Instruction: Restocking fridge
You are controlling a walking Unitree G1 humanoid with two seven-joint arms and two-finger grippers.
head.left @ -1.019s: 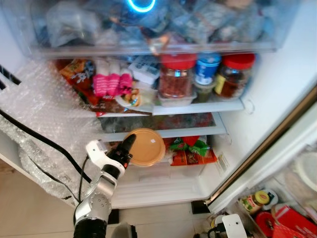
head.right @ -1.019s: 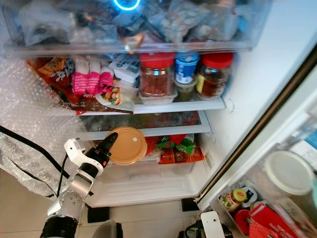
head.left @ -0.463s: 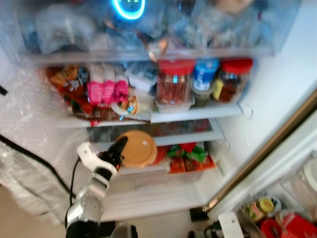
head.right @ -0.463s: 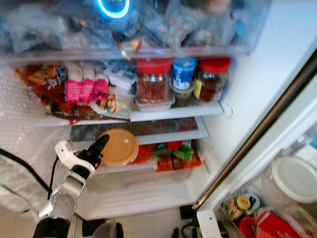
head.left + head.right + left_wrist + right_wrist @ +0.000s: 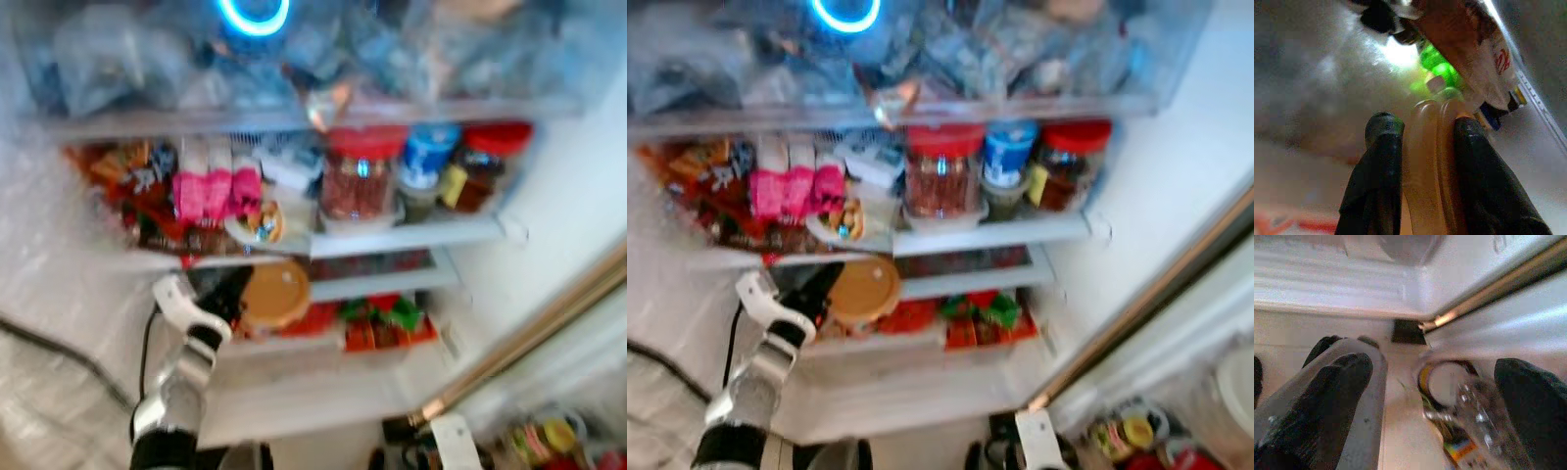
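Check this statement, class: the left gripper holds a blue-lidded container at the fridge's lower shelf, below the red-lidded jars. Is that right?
One detail is wrong: the container in the left gripper has an orange-brown lid, not blue, as both eye views show. The rest stands: it is at the lower shelf, below the red-lidded jars.

Fridge contents, counted.
Two red-lidded jars [image 5: 942, 174] [image 5: 1067, 166], one blue-lidded tub [image 5: 1006, 154], one round tan container [image 5: 863, 291], three pink-and-white packets [image 5: 791, 183] at 9 o'clock from the jars, one glowing blue ring [image 5: 844, 14] at 12 o'clock.
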